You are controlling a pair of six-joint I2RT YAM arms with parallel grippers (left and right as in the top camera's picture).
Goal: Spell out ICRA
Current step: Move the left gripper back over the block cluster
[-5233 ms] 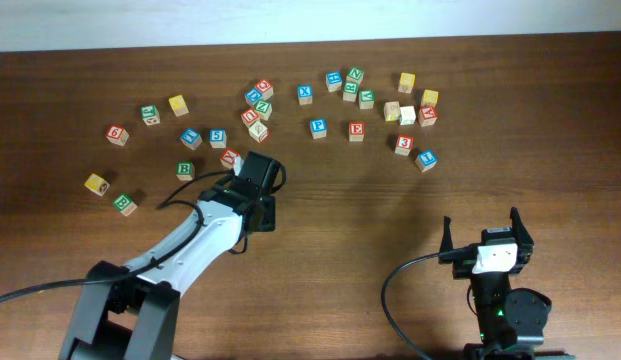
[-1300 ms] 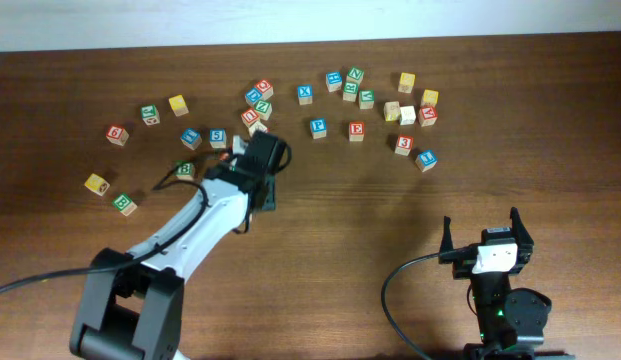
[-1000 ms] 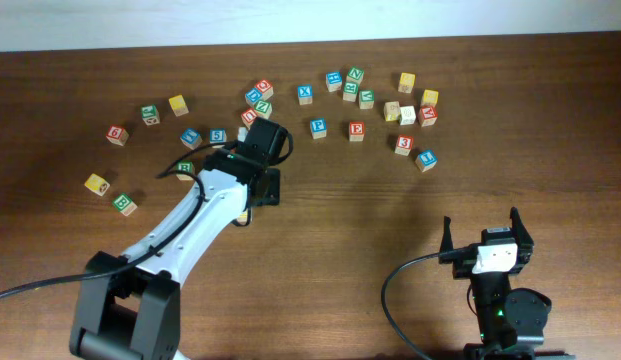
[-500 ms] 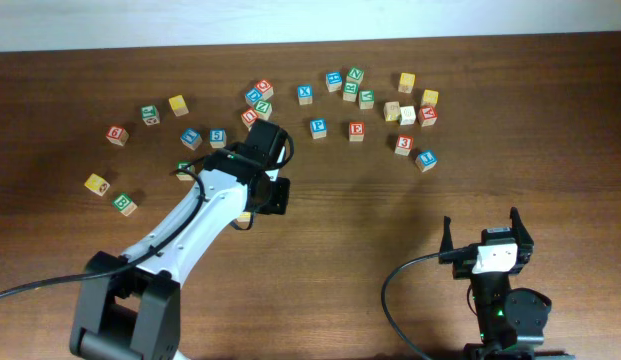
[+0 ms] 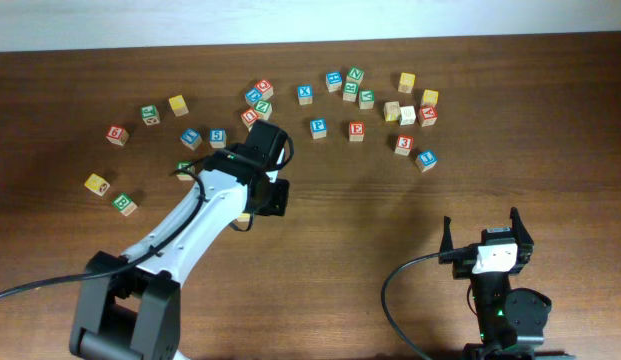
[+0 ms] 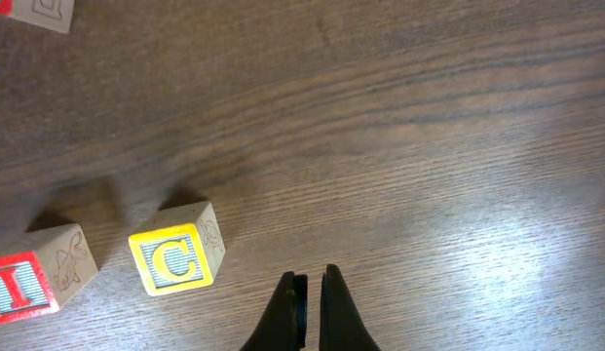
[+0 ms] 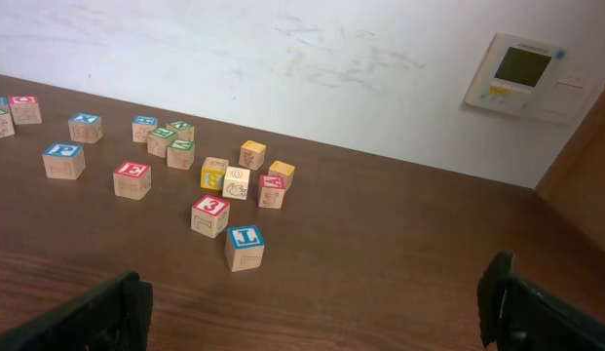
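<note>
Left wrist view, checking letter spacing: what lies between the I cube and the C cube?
Nothing but bare table; the left wrist view shows the I cube and the C cube side by side, apart, not touching.

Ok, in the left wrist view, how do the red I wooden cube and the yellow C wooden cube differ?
The red I wooden cube has a red-bordered top; the yellow C wooden cube has a yellow one. The C cube shows whole; the I cube is cut by the frame edge. Both lie letter-up, apart.

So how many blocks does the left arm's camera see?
3: the yellow C block left of the left gripper, the red I block at the left edge, one cropped block top-left. Others lie off-frame.
</note>
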